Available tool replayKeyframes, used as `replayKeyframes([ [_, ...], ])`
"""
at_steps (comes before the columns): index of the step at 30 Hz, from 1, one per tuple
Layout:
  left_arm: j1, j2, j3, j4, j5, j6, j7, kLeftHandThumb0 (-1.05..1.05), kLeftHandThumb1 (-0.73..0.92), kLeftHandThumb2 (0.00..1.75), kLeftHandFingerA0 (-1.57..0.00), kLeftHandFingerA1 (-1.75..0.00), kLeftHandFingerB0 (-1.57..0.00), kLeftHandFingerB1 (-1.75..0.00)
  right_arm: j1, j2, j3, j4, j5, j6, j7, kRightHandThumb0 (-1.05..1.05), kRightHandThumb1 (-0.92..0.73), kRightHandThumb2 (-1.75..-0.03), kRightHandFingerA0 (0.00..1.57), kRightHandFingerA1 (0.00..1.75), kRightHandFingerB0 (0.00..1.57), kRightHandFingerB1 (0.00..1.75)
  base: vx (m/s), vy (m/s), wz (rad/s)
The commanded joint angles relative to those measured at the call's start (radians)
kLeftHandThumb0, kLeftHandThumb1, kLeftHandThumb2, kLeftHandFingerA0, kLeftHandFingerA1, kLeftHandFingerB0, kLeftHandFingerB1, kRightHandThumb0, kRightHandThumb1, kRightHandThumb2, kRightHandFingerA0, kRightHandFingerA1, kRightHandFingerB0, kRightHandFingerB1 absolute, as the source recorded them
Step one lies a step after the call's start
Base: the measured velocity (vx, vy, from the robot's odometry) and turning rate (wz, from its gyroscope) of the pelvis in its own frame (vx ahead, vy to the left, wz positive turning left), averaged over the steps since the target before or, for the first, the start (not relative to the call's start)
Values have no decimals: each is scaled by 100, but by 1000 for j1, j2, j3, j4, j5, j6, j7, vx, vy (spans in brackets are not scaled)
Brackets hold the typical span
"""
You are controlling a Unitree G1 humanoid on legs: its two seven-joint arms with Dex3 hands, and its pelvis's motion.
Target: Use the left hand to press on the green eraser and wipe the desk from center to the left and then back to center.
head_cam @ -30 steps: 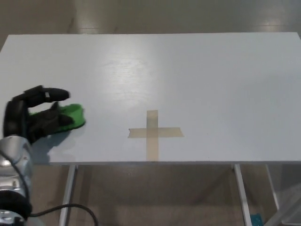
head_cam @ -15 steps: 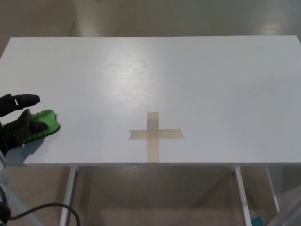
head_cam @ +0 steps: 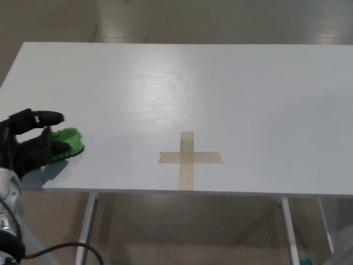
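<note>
While pressing down near the desk's (head_cam: pixel 248 99) left front edge, left hand (head_cam: pixel 30 144) lies atop the green eraser (head_cam: pixel 70 142), fingers (head_cam: pixel 47 117) stretched over it, thumb alongside. Well apart from the tape cross (head_cam: pixel 188 158) at center.

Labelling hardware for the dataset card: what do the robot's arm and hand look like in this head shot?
Only the left arm shows. The left hand is matte black with thick, rounded fingers; one finger carries a small pale marking near its middle. Behind it, the forearm is glossy silver-grey with a dark joint ring lower down. A black cable loops out from under it. The right hand is not in view.
</note>
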Motion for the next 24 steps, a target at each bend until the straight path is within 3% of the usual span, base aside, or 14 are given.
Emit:
replayKeyframes([
  [1,52,-139,-106,-42,77,36,10,-16,75,76,-111,-81,-103,-82,5,-2,3,-9,-8,5,4,-48,-82,-65,79,59,70,43,0,0,7],
  [11,60,-303,-249,-191,107,75,6,-16,74,76,-112,-77,-103,-82,-6,-13,6,-12,3,-1,48,-48,-82,-65,79,59,71,43,0,0,0],
  [24,93,-417,-354,-337,132,150,5,-17,77,72,-112,-77,-104,-78,-4,-3,-9,-27,25,17,78,-48,-81,-65,79,59,71,43,0,0,0],
])
